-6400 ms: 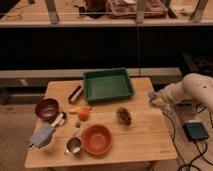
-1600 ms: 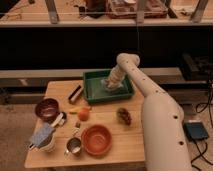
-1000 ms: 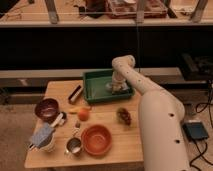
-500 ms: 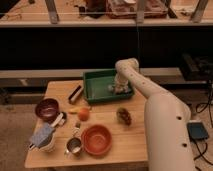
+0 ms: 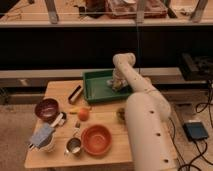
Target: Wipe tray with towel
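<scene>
The green tray (image 5: 98,88) sits at the back of the wooden table. My arm reaches over the table from the front right, and its gripper (image 5: 118,83) is down inside the tray's right part. A small pale towel (image 5: 116,85) shows bunched under the gripper, lying on the tray floor. The gripper is shut on the towel.
On the table are an orange bowl (image 5: 96,139), a dark red bowl (image 5: 46,108), an orange fruit (image 5: 83,114), a metal cup (image 5: 73,146), a white cup with a grey-blue piece (image 5: 44,137) and a dark bar (image 5: 75,93). A blue box (image 5: 196,131) lies on the floor at right.
The gripper has stayed with the towel in the tray's right part over the last second.
</scene>
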Robot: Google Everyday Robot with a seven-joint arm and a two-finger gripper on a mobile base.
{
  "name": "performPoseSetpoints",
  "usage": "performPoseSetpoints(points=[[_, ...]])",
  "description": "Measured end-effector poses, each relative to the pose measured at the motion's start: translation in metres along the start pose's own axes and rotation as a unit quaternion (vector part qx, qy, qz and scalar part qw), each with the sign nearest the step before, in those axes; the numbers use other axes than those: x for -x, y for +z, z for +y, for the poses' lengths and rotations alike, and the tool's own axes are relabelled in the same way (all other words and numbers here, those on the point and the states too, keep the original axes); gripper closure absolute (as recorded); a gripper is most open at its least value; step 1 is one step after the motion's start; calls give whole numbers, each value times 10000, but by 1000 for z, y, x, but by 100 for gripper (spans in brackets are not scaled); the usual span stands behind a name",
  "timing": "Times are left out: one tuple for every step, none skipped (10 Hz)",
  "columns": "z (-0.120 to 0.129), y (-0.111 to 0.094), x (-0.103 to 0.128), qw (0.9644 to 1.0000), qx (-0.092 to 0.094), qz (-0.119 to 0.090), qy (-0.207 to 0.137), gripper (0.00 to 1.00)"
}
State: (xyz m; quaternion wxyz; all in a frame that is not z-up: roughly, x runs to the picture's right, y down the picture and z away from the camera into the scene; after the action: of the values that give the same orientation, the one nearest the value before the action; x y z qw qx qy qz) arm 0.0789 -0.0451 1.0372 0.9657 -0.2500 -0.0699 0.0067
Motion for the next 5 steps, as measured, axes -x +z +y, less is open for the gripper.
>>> performPoseSetpoints(points=[[-6, 3, 2, 10000, -9, 15, -39, 100], [-10, 6, 6, 10000, 3, 17, -86, 100], [-13, 8, 8, 9999, -4, 23, -113, 100], [-14, 8, 10, 9999, -5, -2, -149, 100], [-13, 8, 12, 9997, 11, -114, -193, 100]])
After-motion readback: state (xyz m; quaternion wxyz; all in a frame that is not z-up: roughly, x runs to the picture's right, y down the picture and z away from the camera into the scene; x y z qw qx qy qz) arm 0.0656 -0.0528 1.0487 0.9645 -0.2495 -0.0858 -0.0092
